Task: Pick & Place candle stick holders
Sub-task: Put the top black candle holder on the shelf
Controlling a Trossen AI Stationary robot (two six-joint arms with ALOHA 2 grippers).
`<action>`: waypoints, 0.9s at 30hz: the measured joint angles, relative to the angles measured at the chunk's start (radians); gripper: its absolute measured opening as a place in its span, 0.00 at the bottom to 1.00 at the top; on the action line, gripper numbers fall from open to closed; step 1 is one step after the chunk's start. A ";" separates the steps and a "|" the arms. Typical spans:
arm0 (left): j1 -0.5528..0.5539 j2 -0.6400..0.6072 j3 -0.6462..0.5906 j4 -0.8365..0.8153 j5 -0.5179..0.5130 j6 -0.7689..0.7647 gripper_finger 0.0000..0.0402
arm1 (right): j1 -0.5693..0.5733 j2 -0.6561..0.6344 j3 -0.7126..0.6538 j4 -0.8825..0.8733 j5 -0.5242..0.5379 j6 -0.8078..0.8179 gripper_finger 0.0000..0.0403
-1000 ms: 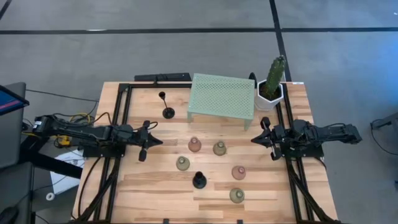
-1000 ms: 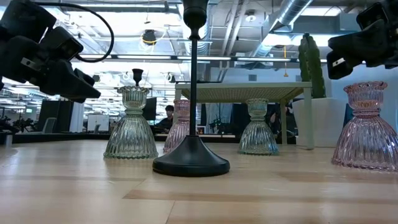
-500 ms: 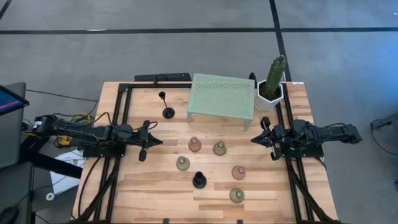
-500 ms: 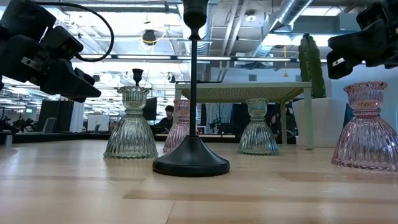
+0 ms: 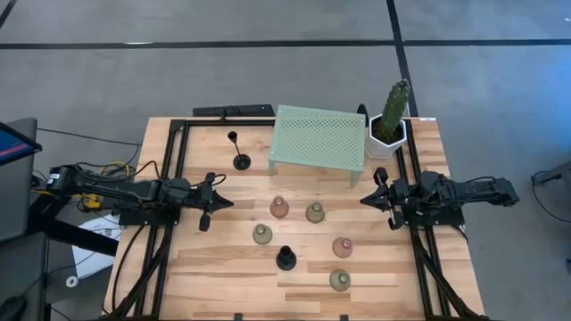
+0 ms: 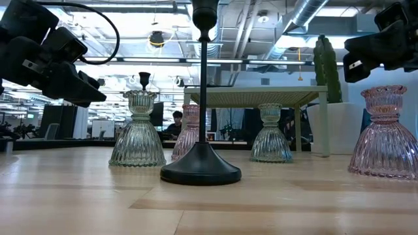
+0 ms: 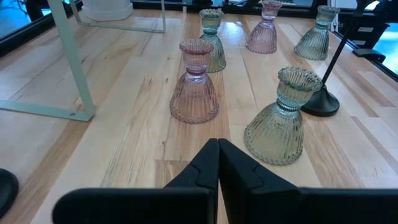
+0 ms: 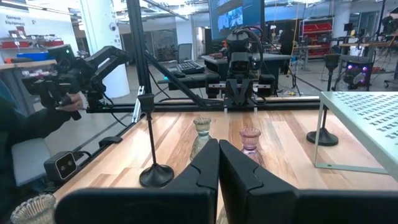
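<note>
Several small candle stick holders stand on their bases on the wooden table. Ribbed glass bell-shaped ones are pink (image 5: 279, 208), green (image 5: 315, 212), green (image 5: 262, 234), pink (image 5: 342, 247) and green (image 5: 339, 280). A black holder with a thin stem on a round base (image 5: 285, 259) stands among them, close to the low view (image 6: 200, 163). Another black stem holder (image 5: 241, 160) stands farther back, left of the mesh stand. My left gripper (image 5: 219, 203) hovers left of the group, shut and empty (image 7: 217, 163). My right gripper (image 5: 366, 201) hovers right of it, shut and empty (image 8: 217, 165).
A mint-green mesh stand (image 5: 318, 138) stands at the table's far middle. A cactus in a white pot (image 5: 390, 125) stands at the far right. Dark frame rails (image 5: 169, 178) run along the left and right sides. A person (image 8: 37, 112) shows beyond the table.
</note>
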 joint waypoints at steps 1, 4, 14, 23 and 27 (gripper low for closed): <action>0.000 0.000 0.000 0.000 0.000 0.000 0.02 | 0.000 0.000 0.000 0.000 0.000 0.000 0.00; 0.000 0.000 0.000 0.003 0.000 0.000 0.02 | 0.000 0.000 0.000 0.000 0.000 0.000 0.00; 0.000 0.000 0.000 0.111 -0.053 0.028 0.02 | 0.000 0.000 0.000 0.004 0.002 0.000 0.00; 0.000 0.000 0.000 0.133 -0.320 0.051 0.02 | 0.000 0.003 0.013 0.001 0.205 0.000 0.00; 0.000 0.000 0.000 0.186 -0.321 0.050 0.02 | 0.002 0.003 0.014 0.001 0.216 0.030 0.00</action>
